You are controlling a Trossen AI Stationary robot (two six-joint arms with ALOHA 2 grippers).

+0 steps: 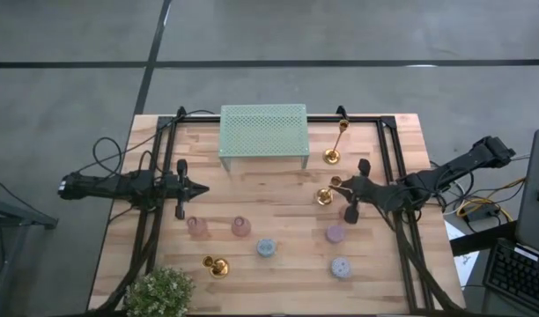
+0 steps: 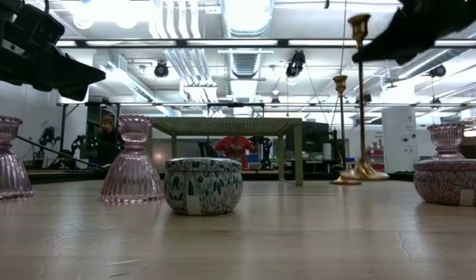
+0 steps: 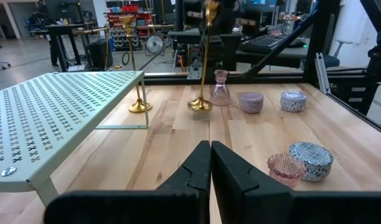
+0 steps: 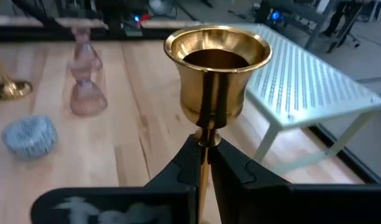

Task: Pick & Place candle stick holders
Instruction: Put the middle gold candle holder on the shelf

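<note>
Three gold candlesticks show. One stands upright at the far right, by its round base. One is near the front left. My right gripper is shut on the third, the tall one in the low view. My left gripper is shut and empty, over the table's left middle, pointing toward the right. My right gripper pinches the candlestick's thin stem between its two fingers, just under the cup top. The fingers come level from the table's right side and lie across the stem. The candlestick stays upright, its round base at or just above the table; I cannot tell which.
A pale green perforated riser stands at the far middle. Pink glass holders and round patterned tins are scattered across the near half. A potted plant is at the front left corner.
</note>
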